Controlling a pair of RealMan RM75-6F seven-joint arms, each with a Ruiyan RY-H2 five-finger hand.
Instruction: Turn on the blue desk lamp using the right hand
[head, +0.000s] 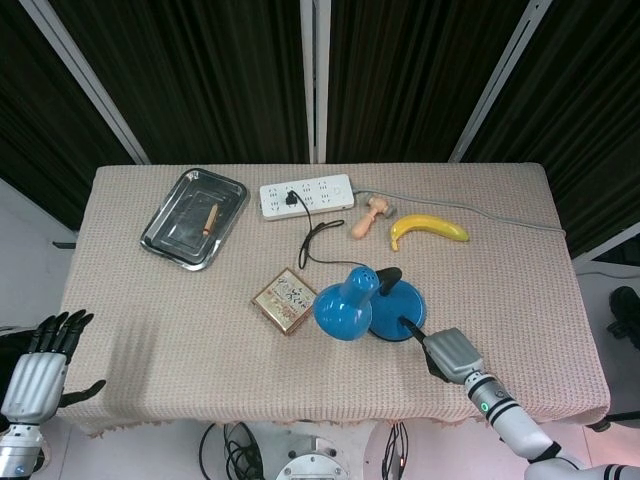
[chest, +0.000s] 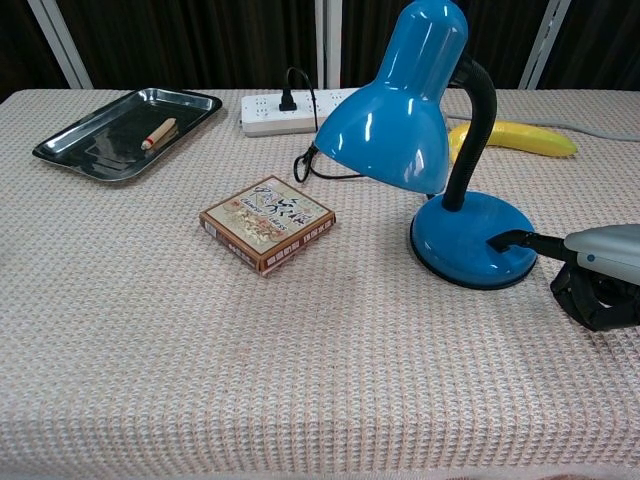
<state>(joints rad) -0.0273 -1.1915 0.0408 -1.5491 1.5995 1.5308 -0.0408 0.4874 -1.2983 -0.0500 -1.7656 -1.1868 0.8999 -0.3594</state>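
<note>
The blue desk lamp (head: 346, 309) stands mid-table, its shade (chest: 392, 128) tilted toward the left and its round base (chest: 468, 252) flat on the cloth. I see no glow from the shade. My right hand (head: 450, 355) lies just right of the base near the front edge, silver back up. One dark finger (chest: 503, 241) stretches out and touches the base's right side, while the others are curled under (chest: 600, 298). My left hand (head: 44, 361) hangs off the table's front left corner with fingers spread, holding nothing.
A small brown box (head: 284, 300) lies left of the lamp. A metal tray (head: 161, 243) with a wooden peg (head: 211, 219) sits back left. A white power strip (head: 306, 196), a wooden stamp (head: 368, 217) and a banana (head: 428, 229) lie along the back.
</note>
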